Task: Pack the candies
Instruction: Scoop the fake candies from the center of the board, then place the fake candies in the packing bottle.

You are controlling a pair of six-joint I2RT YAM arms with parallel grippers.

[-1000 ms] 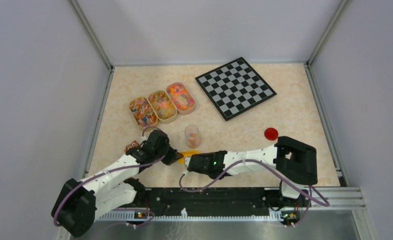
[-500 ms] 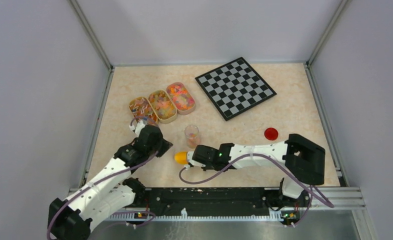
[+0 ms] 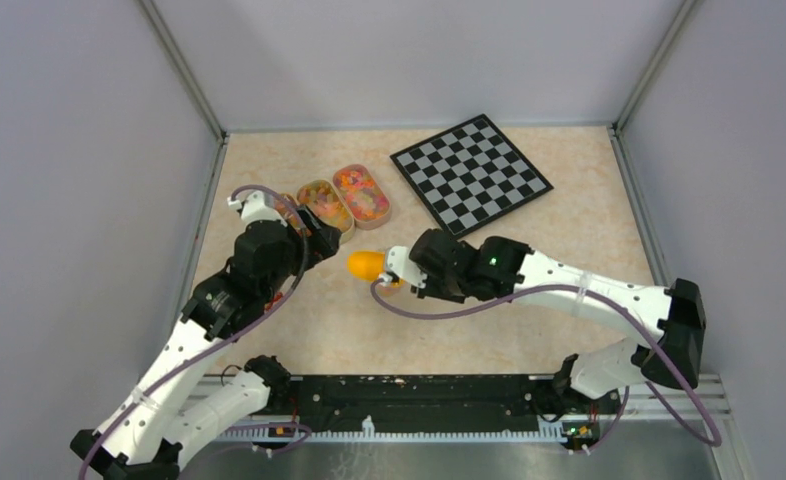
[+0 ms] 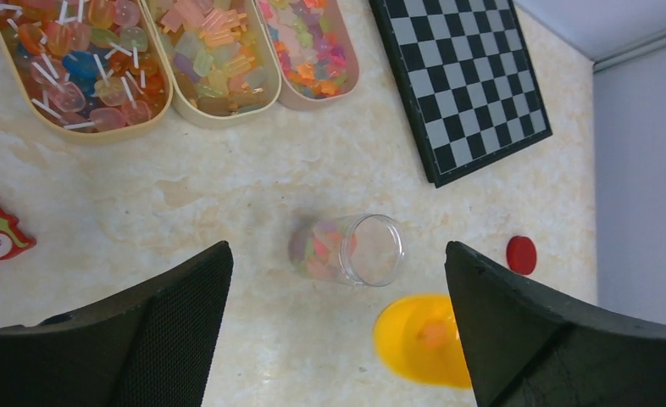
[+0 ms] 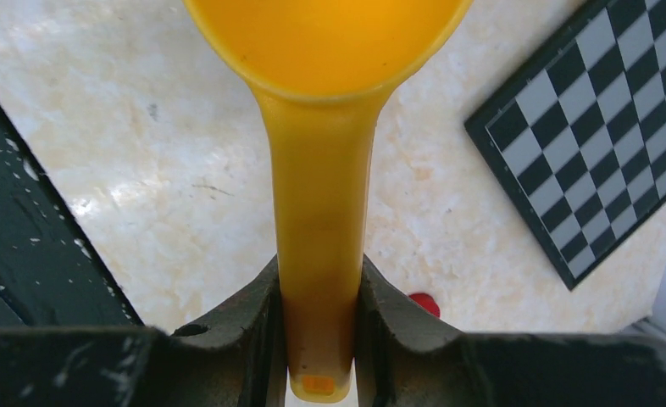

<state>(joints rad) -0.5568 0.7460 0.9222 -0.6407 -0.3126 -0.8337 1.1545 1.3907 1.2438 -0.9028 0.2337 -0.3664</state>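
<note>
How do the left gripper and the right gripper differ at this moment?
The left gripper is open and holds nothing; the right gripper is shut on the handle of the yellow scoop. The left gripper is beside the candy trays; the right gripper is nearer the chessboard. Both have black fingers and are above the table.

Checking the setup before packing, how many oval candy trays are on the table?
3, in a row left of the chessboard: left tray, partly hidden in the top view, middle tray, right tray.
</note>
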